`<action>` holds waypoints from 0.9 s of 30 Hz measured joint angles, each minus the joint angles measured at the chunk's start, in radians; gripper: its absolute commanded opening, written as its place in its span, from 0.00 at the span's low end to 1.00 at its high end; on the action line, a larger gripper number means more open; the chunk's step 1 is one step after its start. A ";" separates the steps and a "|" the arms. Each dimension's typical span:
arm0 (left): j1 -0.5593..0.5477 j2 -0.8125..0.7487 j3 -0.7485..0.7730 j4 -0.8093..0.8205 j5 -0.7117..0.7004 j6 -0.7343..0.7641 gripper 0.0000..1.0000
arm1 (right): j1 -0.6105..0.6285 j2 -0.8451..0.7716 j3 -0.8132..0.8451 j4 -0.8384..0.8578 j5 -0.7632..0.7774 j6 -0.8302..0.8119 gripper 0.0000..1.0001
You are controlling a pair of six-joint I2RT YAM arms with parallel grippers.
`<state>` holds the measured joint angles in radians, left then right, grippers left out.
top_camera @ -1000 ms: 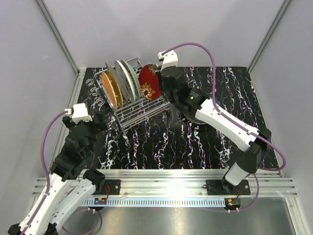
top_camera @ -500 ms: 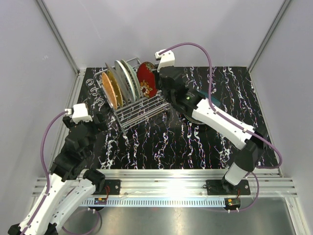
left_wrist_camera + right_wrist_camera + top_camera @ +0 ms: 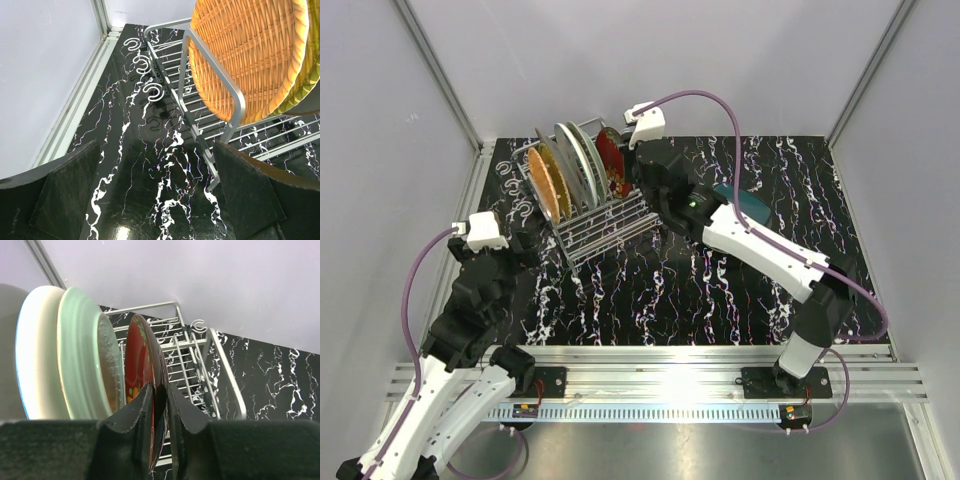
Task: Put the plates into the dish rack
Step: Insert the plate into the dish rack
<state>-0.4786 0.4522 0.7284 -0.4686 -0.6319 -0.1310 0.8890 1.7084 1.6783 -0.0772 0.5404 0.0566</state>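
since a second ago the right arm has swung to the left and brought the red plate point(image 3: 611, 165) from a tilted pose at the right end of the dish rack point(image 3: 610, 225) into the rack, where it now stands almost upright on its edge, just right of the pale green plate point(image 3: 75, 350); the left arm has not moved. the step in hand is, i think, the letting go of this plate. in the right wrist view the right gripper point(image 3: 160, 390) has its two fingers on either side of the plate's rim with very little room, and i cannot tell if they press it or are already loose. the left gripper point(image 3: 157, 200) hangs with the jaws spread wide and nothing between them, near the left end of the rack, close to the orange plate point(image 3: 250, 55). the next move calls for opening the right jaws a little more and drawing straight back along the plane of the plate, so that the rim is not dragged. one dark teal plate point(image 3: 750, 205) lies flat on the table point(image 3: 650, 290) to the right, partly under the right arm, and it looks like the next one to load.
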 measured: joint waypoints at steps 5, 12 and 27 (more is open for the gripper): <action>0.000 -0.001 0.000 0.000 0.000 0.000 0.99 | 0.007 0.027 0.001 0.006 -0.014 0.000 0.29; 0.000 -0.001 0.000 0.000 0.000 0.000 0.99 | 0.009 0.042 0.003 0.006 -0.029 0.000 0.30; 0.000 -0.001 0.000 0.000 0.000 0.000 0.99 | 0.010 0.024 0.001 0.006 -0.064 0.005 0.41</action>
<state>-0.4786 0.4511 0.7284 -0.4686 -0.6315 -0.1310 0.8989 1.7329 1.6791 -0.0715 0.4767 0.0620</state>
